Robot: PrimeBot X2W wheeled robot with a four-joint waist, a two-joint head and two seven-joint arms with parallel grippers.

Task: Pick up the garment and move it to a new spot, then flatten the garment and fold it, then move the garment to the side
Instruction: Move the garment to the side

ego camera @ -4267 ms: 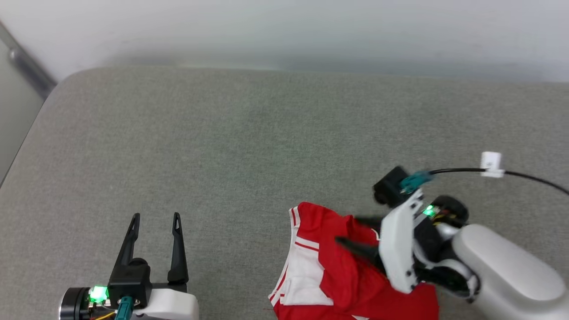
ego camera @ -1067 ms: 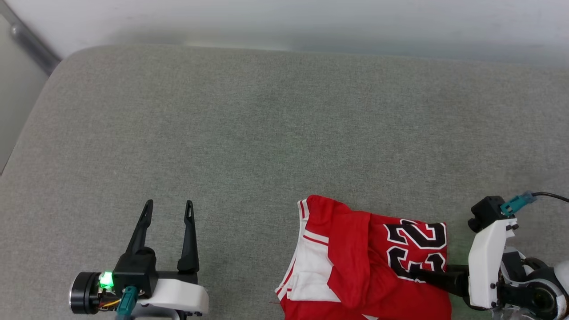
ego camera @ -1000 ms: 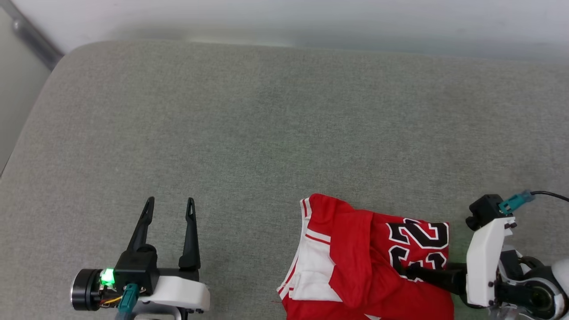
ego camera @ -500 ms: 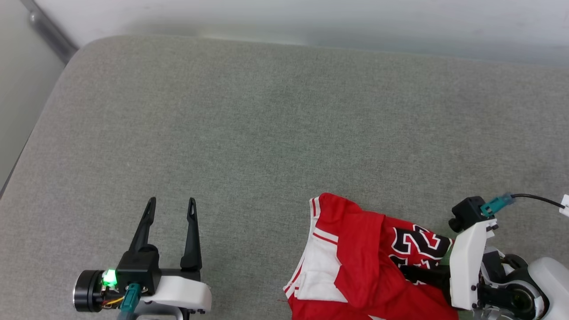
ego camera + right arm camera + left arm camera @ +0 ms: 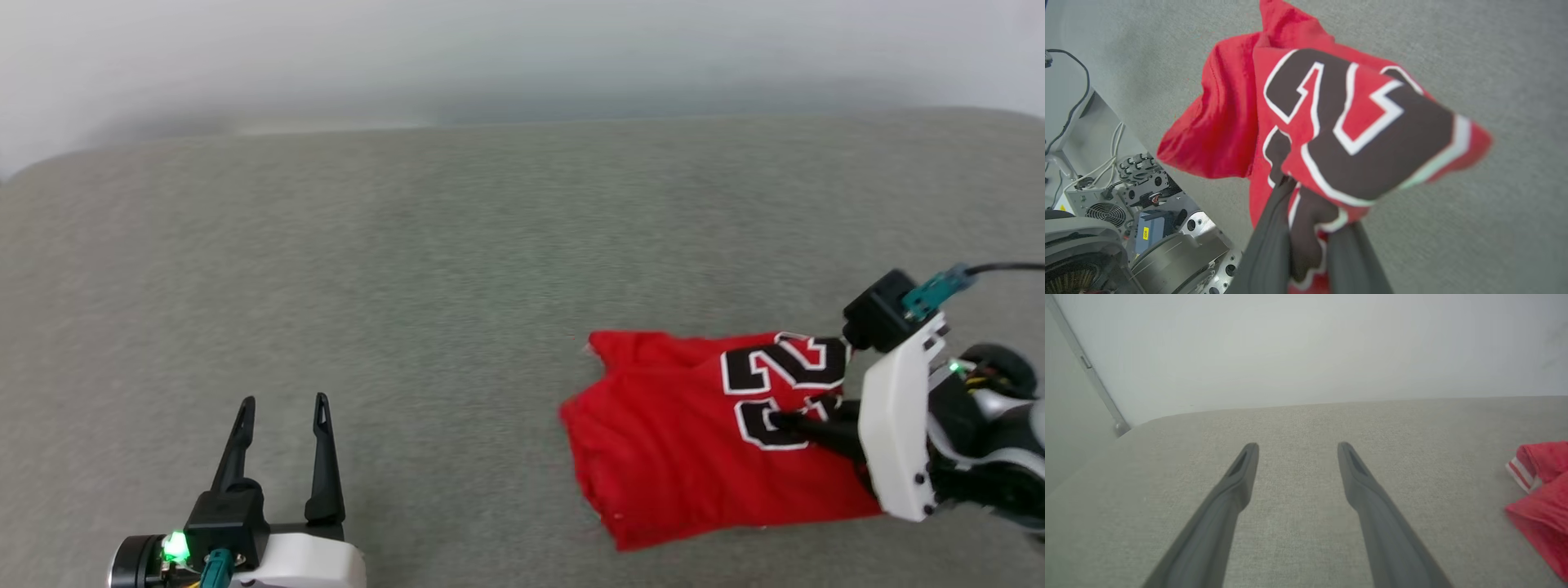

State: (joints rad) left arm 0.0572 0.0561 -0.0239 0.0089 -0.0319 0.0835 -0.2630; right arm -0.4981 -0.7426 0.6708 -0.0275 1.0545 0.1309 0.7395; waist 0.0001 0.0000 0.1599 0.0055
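garment point(image 5: 669, 441): red, black numbers outlined white, red-white striped trim | cushion point(image 5: 408, 269): grey

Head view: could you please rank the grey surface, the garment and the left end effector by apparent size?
1. grey surface
2. garment
3. left end effector, counting only its visible part; the bottom edge cuts it off.
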